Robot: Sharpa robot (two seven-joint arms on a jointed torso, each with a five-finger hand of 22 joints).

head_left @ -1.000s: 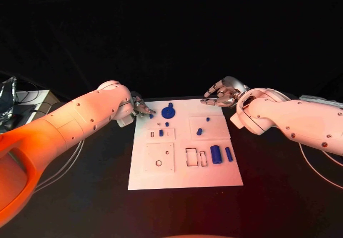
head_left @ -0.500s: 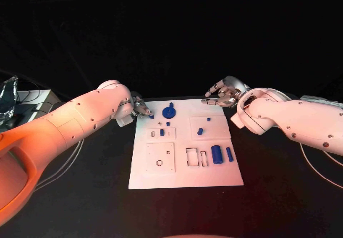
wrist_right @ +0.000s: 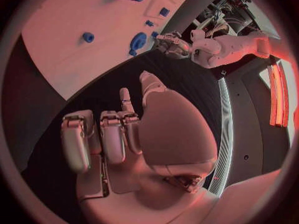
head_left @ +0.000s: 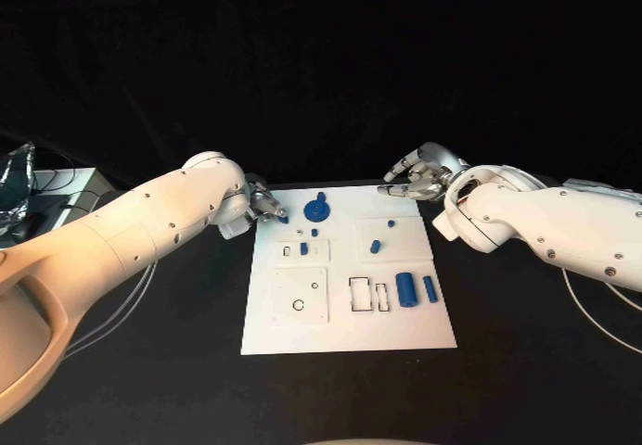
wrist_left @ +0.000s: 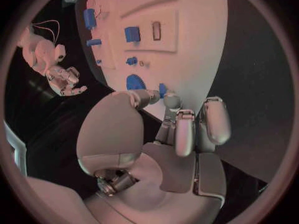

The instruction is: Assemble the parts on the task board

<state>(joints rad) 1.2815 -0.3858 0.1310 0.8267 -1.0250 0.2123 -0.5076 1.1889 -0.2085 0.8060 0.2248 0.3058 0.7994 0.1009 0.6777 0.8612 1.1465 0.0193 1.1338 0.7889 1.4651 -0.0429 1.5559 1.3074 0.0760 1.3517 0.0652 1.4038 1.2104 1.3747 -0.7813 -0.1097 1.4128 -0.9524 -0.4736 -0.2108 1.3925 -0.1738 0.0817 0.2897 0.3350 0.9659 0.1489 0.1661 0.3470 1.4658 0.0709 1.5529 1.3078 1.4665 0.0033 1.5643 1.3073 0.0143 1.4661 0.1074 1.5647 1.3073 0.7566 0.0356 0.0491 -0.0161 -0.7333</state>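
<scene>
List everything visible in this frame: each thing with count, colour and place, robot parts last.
task board: one, white, middle of the black table.
round part: one, blue, far end of the board.
cylinder part: one, blue, board's right side, lying down.
bar part: one, blue, just right of the cylinder.
small parts: several, blue, in the board's upper panels.
table: one, black, under the board.
left hand: one, silver, at the board's far left corner, fingertips pinching a small blue piece.
right hand: one, silver, beyond the board's far right corner, holding nothing.

Head camera looks down; both wrist cameras share the task board (head_left: 345,269).
</scene>
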